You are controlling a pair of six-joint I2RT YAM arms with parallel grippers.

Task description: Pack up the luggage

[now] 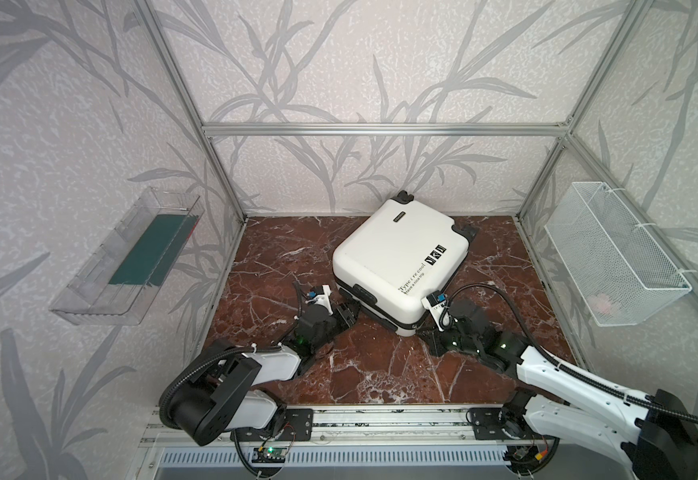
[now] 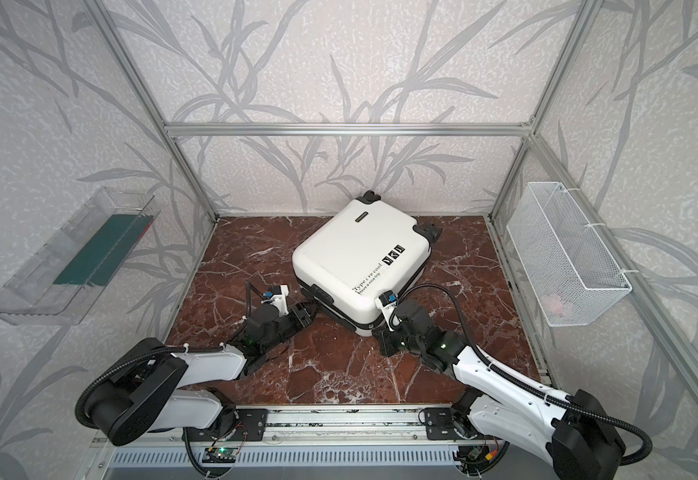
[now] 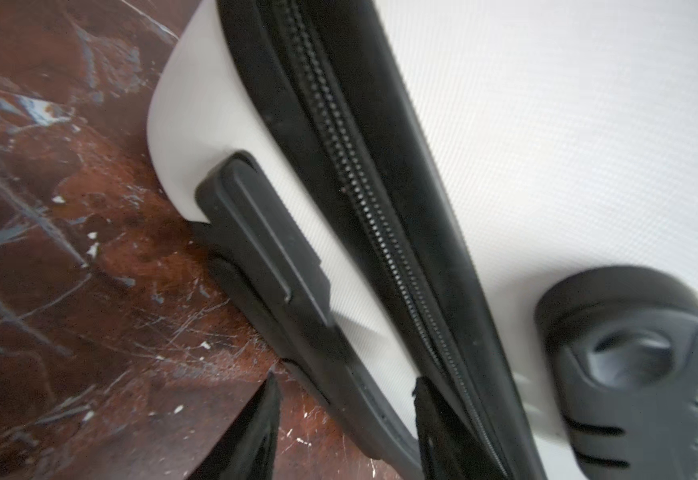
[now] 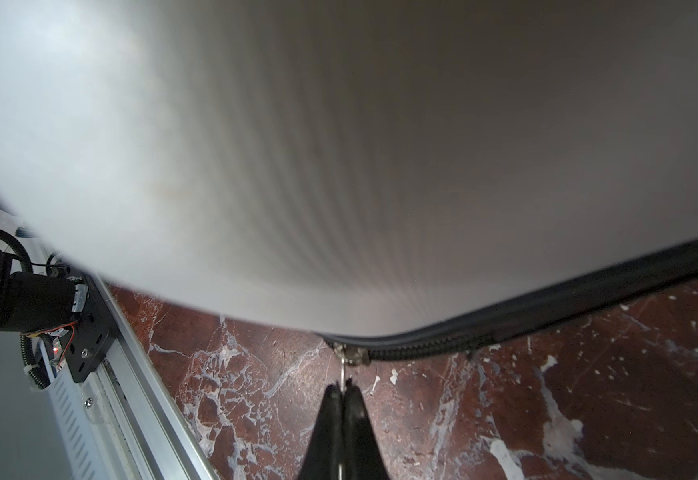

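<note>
Fingers (image 4: 330, 415) of our right gripper (image 4: 342, 388) pinch the small metal zipper pull (image 4: 344, 368) of the white hard-shell luggage (image 1: 384, 257), which lies flat just beyond them, likely to run the zip. Our left gripper (image 3: 345, 380) fingers are spread astride its black side handle (image 3: 264, 249), probably steadying it.

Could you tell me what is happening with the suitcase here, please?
Two robot arms are working on a white suitcase, lid down, lying flat on the marble table. The right gripper is shut on the zipper pull at its near corner. The left gripper stands open by the side with the black handle, gripping nothing.
</note>
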